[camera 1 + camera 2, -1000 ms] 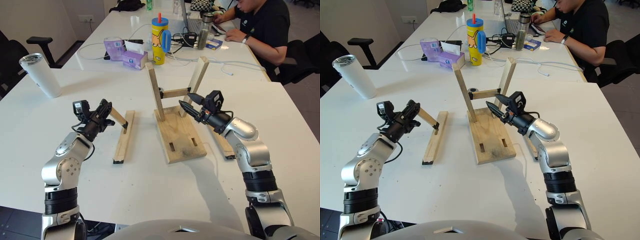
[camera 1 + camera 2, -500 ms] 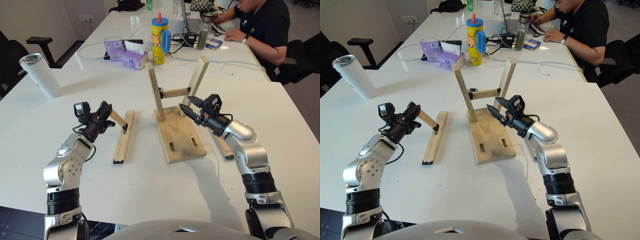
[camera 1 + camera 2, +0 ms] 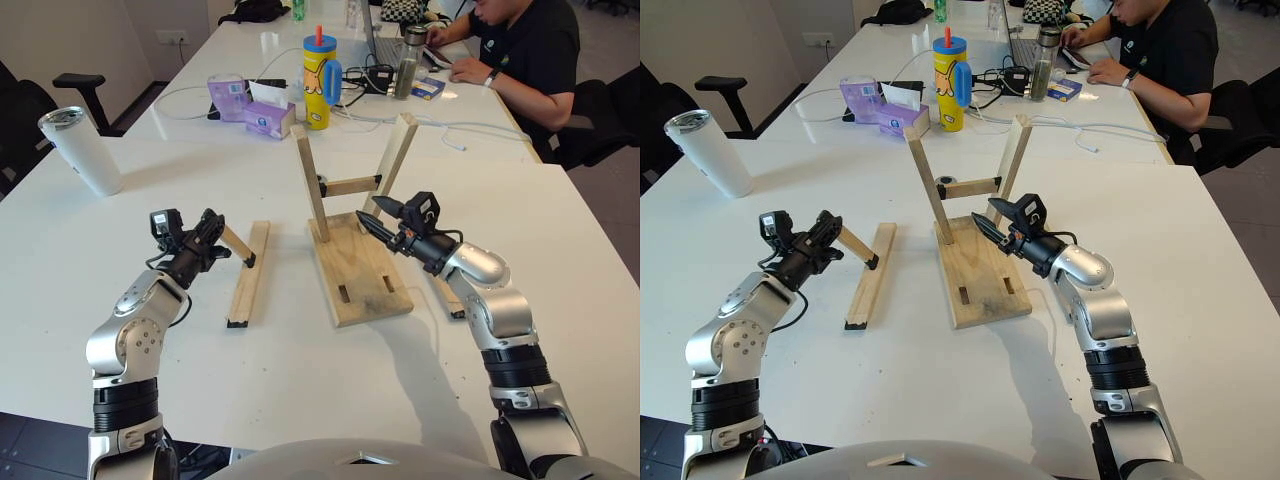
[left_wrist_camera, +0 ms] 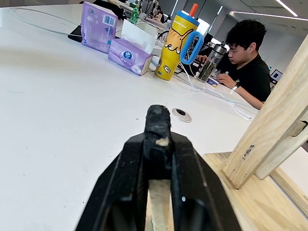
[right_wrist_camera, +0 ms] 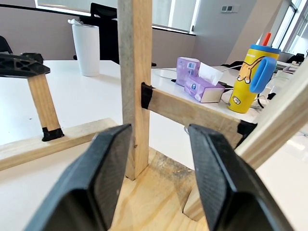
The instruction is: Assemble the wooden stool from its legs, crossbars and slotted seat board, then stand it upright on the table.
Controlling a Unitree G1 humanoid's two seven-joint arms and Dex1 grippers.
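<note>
Left end effector [image 3: 207,240] clamps crossbar [image 3: 238,244]; right end effector [image 3: 374,215], open, may topple upright leg frame [image 3: 314,190] off seat board [image 3: 362,278].

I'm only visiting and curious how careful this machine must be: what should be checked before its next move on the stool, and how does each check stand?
1. Left claw shut on the crossbar of the loose leg: ok.
2. Right claw open, ready to grasp: ok.
3. Seat board lying flat on the table: ok.
4. Standing leg pair upright in the seat board: ok.
5. Free slots uncovered: ok.
6. Standing leg pair firmly seated: cannot tell.
</note>
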